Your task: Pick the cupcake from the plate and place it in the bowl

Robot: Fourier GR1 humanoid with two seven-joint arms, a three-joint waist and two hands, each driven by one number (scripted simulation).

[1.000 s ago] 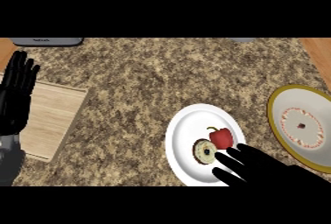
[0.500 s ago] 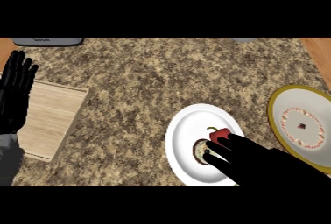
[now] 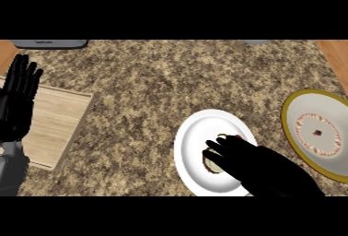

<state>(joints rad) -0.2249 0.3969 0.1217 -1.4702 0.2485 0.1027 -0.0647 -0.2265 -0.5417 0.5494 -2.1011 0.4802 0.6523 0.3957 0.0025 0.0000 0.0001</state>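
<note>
A white plate (image 3: pixel 195 134) lies on the speckled counter, low and right of centre. The cupcake (image 3: pixel 212 165) sits on it, and only a pale sliver of its base and a bit of the red bell pepper beside it show. My right hand (image 3: pixel 262 168) comes in from the lower edge and lies over the cupcake, its fingers stretched across it and hiding most of it. The bowl (image 3: pixel 292 110), yellow-rimmed with a white inside and a red dotted ring, stands at the right edge, holding nothing. My left hand (image 3: pixel 17 101) rests open at the left edge, fingers up.
A light wooden cutting board (image 3: pixel 58 122) lies at the left, beside my left hand. A grey object (image 3: pixel 51 43) sits at the counter's far left edge. Wooden strips border the counter at both top corners.
My right hand has moved up and left over the plate. It now covers the cupcake, which was plainly seen one second ago. The left hand has not moved.
</note>
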